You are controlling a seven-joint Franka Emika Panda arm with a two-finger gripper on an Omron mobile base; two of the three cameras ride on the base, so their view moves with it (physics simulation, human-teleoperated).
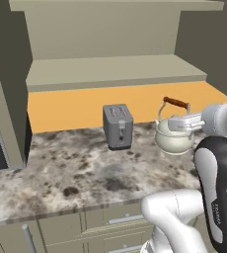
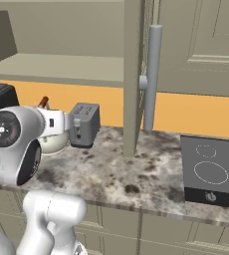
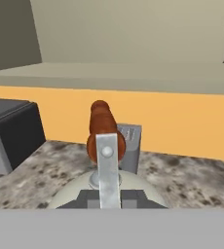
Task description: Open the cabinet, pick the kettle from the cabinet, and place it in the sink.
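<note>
Cream-white kettle [image 1: 173, 137] is seen over the speckled stone counter [image 1: 76, 170], just right of the grey toaster [image 1: 118, 126], with its reddish-brown handle piece [image 3: 102, 130] uppermost. Whether its base rests on the counter or hangs just above it cannot be told. The gripper [image 1: 177, 123] is seen at the kettle's top, and its fingers are judged to be drawn together and clamped on the kettle's thin wire handle, below the wooden piece. In the hand view the handle piece stands directly ahead of the closed fingers, the toaster partly hidden behind it.

Progress, as judged: the cabinet [image 2: 136, 74] is open, one door [image 2: 134, 79] being seen edge-on right of the toaster with its grey bar handle [image 2: 151, 79] facing the camera. The shelf [image 1: 110, 71] above the toaster holds nothing visible. The kettle is out of the cabinet and in the grip, so opening and picking are taken as done. Left to do: carriage to the sink and release there. Where the sink lies cannot be told from these views. A dark cooktop [image 2: 211, 169] is noted on the counter well right of the toaster, beyond the door.

Writing: a small vertical marking is seen on the arm's dark link [image 1: 215, 197], too small to be read. No brand or label is legible on the kettle, toaster or cooktop.
</note>
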